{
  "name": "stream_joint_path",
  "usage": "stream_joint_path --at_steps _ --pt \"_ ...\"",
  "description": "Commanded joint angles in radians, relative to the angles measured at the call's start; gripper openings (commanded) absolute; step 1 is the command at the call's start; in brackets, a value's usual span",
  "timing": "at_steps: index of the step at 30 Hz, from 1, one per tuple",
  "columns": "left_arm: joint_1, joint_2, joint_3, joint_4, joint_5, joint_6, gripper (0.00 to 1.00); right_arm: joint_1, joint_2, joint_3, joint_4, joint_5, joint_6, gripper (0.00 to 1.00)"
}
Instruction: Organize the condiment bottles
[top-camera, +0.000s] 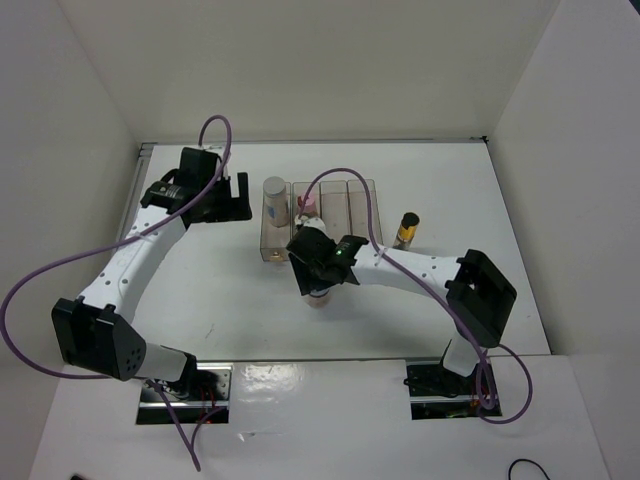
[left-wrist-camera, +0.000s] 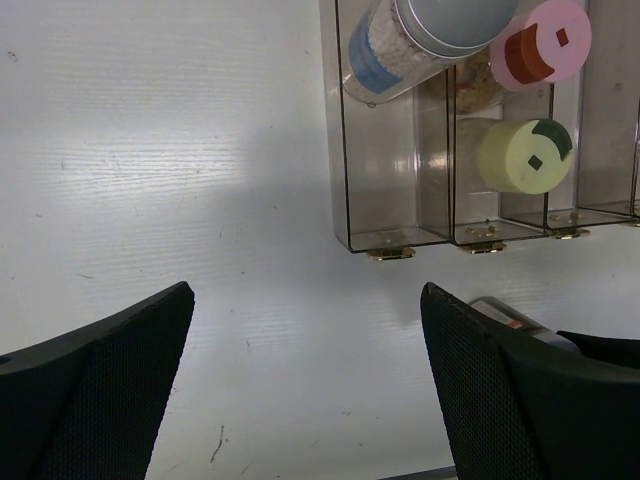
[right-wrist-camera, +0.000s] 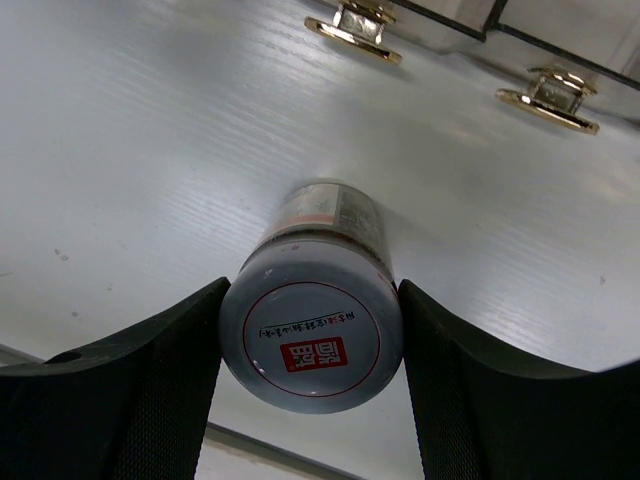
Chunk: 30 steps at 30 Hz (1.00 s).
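Bottles (top-camera: 274, 187): three in organizer (top-camera: 356, 206), dark one (top-camera: 405, 230) beside, jar (right-wrist-camera: 330, 215) clamped in right tool (right-wrist-camera: 310, 320); left tool (left-wrist-camera: 307, 290) apart.

The left arm (top-camera: 135, 255) and right arm (top-camera: 410, 268) share one build: white tubular links dotted with small dark screw holes, joined by blocky black housings (top-camera: 95, 340). A purple cable (top-camera: 62, 263) loops loosely along each (the right one's curls past its base). The fingers (left-wrist-camera: 95, 395) are matte black with a fine mesh-textured inner face, and a small green light (top-camera: 340, 252) glows on the right wrist.
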Motion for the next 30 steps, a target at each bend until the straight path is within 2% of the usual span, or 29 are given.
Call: stream_joint_path --at_steps 1,13,24,30 --pt "0.005 -0.029 -0.008 0.025 0.011 0.025 1.00 0.010 -0.066 0.077 -0.080 0.033 0.029 0.05" --pt "0.015 -0.048 -0.017 0.025 0.011 0.025 1.00 -0.002 -0.187 0.250 -0.186 0.097 -0.008 0.05" --pt "0.033 -0.057 -0.017 0.025 0.020 0.034 1.00 -0.283 -0.124 0.474 -0.227 0.106 -0.129 0.05" --pt "0.042 -0.057 -0.017 0.025 0.020 0.034 1.00 -0.346 -0.041 0.515 -0.194 0.106 -0.155 0.05"
